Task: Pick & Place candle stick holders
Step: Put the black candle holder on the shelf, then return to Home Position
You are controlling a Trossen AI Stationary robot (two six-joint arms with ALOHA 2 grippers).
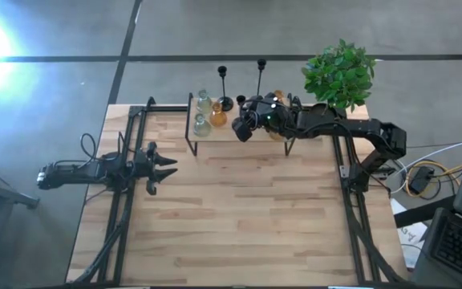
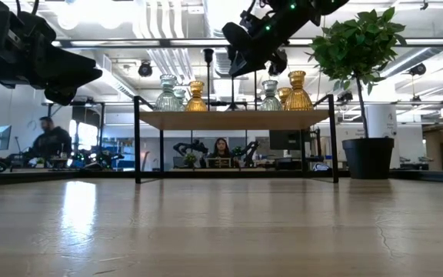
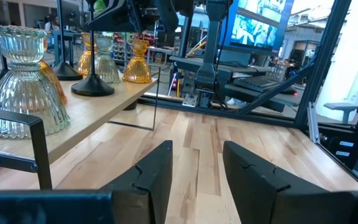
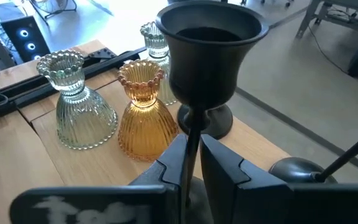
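Right pincer (image 4: 192, 163) is clamped on the thin stem of a black candle stick holder (image 4: 207, 43), held above the wooden shelf (image 1: 224, 133). Just beyond its fingers stand an amber glass holder (image 4: 143, 115) and a clear glass holder (image 4: 74, 106) (a second clear one sits behind). Left pincer (image 1: 165, 167) waits over the worktop (image 1: 239, 217), well apart from the shelf, fingers parted, gripping nothing.

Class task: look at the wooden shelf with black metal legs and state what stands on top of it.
On the wooden shelf stand clear-grey ribbed glass holders, amber ribbed glass holders and black thin-stemmed holders. The right gripper clamps one black stem, hiding its base.
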